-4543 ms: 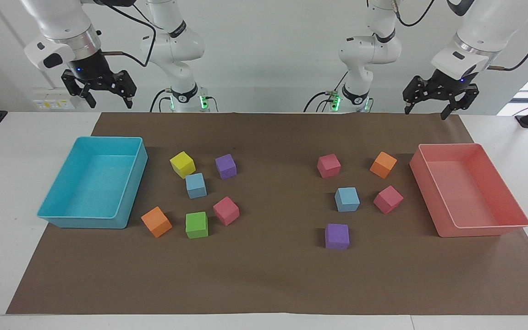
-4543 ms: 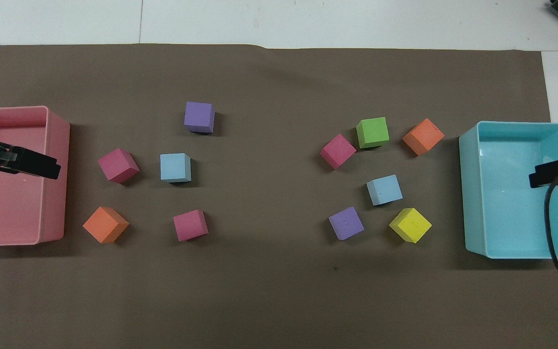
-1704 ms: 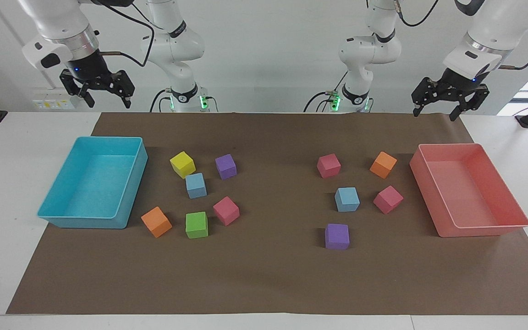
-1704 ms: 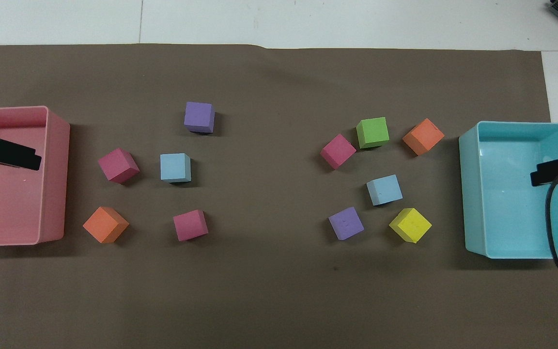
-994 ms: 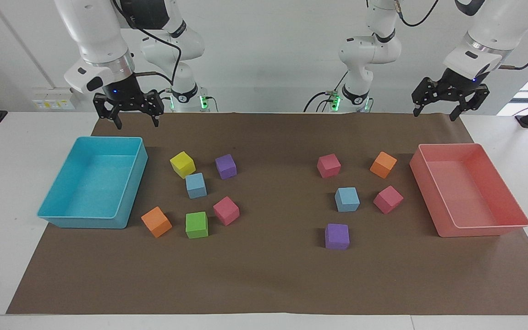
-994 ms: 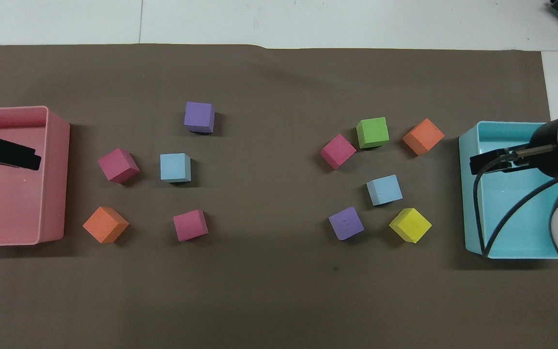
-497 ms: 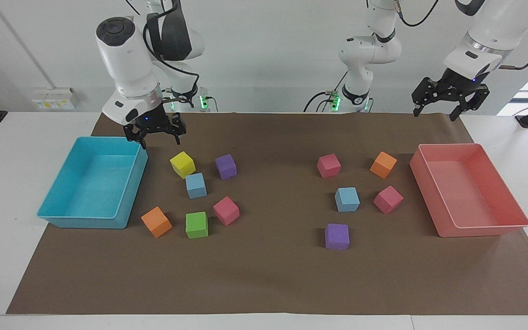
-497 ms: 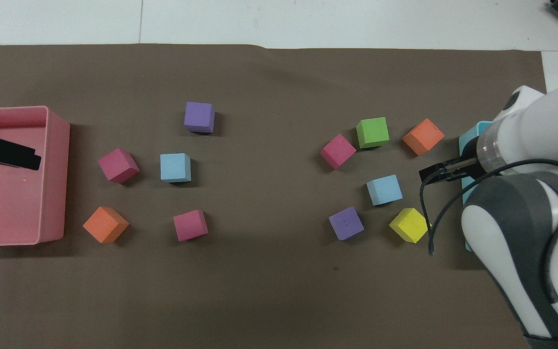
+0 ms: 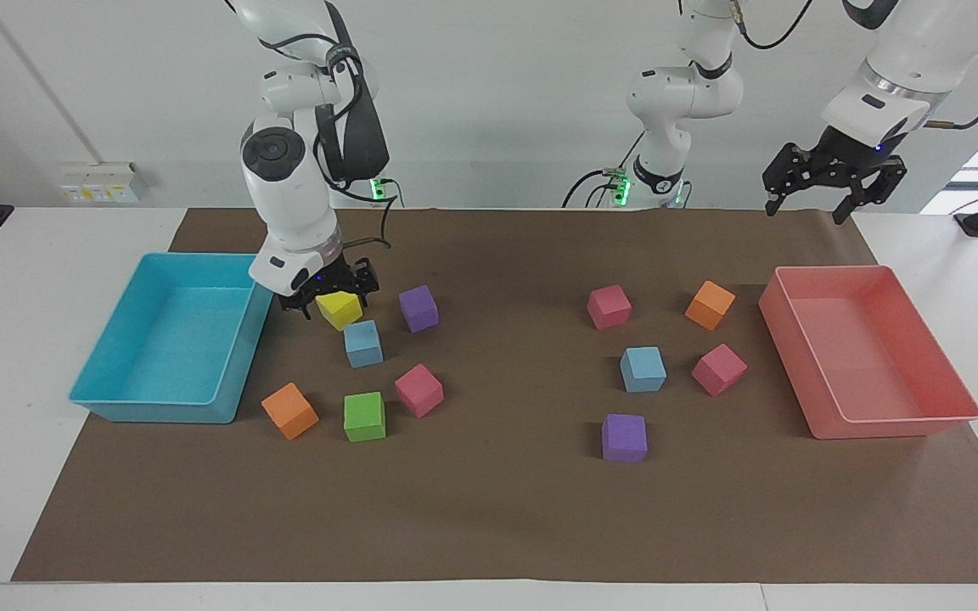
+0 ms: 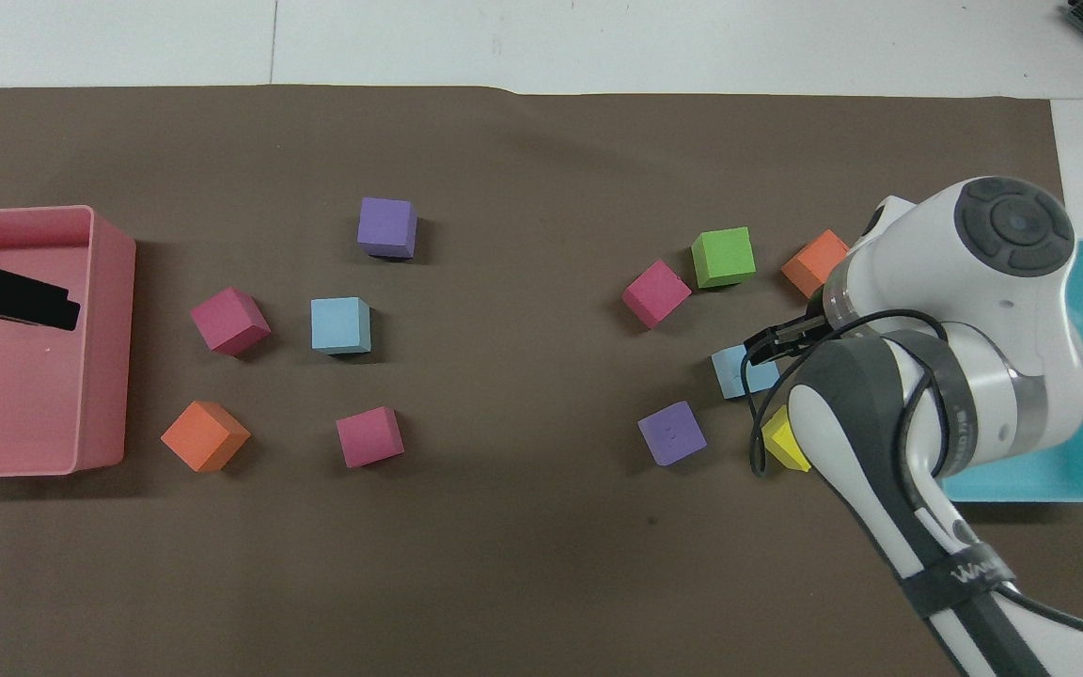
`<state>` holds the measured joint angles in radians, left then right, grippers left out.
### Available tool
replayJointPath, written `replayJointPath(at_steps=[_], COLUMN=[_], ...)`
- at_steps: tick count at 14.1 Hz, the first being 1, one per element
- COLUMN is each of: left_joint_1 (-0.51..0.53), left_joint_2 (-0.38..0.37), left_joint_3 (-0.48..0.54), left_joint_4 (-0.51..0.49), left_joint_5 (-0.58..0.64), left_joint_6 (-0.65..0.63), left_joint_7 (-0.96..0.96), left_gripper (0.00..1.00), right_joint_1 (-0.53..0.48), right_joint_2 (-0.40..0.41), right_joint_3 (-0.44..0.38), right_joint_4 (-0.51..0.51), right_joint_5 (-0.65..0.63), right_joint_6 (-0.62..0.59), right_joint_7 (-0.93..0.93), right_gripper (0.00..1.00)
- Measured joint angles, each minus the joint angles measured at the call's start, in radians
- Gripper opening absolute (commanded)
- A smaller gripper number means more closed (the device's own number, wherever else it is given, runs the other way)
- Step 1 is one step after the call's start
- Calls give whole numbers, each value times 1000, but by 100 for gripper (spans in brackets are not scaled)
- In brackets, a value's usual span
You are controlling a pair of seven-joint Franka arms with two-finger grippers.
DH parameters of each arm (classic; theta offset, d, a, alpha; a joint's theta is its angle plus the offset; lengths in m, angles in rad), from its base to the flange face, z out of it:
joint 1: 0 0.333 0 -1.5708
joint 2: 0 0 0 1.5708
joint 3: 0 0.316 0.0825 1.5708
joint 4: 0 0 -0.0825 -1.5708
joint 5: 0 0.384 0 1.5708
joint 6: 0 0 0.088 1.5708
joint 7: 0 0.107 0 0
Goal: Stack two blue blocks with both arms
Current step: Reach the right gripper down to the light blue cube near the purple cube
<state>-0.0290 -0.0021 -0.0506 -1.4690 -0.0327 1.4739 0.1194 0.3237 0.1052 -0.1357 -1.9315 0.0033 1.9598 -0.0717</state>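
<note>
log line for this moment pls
right gripper: open, well above blue block | left gripper: open, waiting | blue blocks: unstacked

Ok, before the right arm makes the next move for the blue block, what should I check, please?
1. Right claw open: ok.
2. Right claw centred over the blue block at its end: cannot tell; it is still well above the block.
3. That blue block flat on the mat, nothing on it: ok.
4. Second blue block free, touching no neighbour: ok.
5. Left claw open, waiting high by the pink tray: ok.
</note>
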Motion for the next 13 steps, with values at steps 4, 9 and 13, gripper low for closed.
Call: replayJointPath(at_steps=[4, 9, 13], left_joint_1=[0, 11, 11], left_joint_2=[0, 0, 0], left_joint_3=[0, 1, 1], left_joint_4=[0, 0, 0], left_joint_5=[0, 0, 0], left_joint_6=[0, 0, 0], left_joint_7=[0, 0, 0], left_gripper=[100, 100, 100], right_joint_1=[7, 11, 24], right_joint_2=[34, 93, 137], right_joint_3=[0, 0, 0], right_joint_4=[-56, -96, -102], right_joint_5=[11, 43, 50], right_joint_6=[78, 174, 216], right_joint_7=[28, 62, 71], right_gripper=[100, 100, 100])
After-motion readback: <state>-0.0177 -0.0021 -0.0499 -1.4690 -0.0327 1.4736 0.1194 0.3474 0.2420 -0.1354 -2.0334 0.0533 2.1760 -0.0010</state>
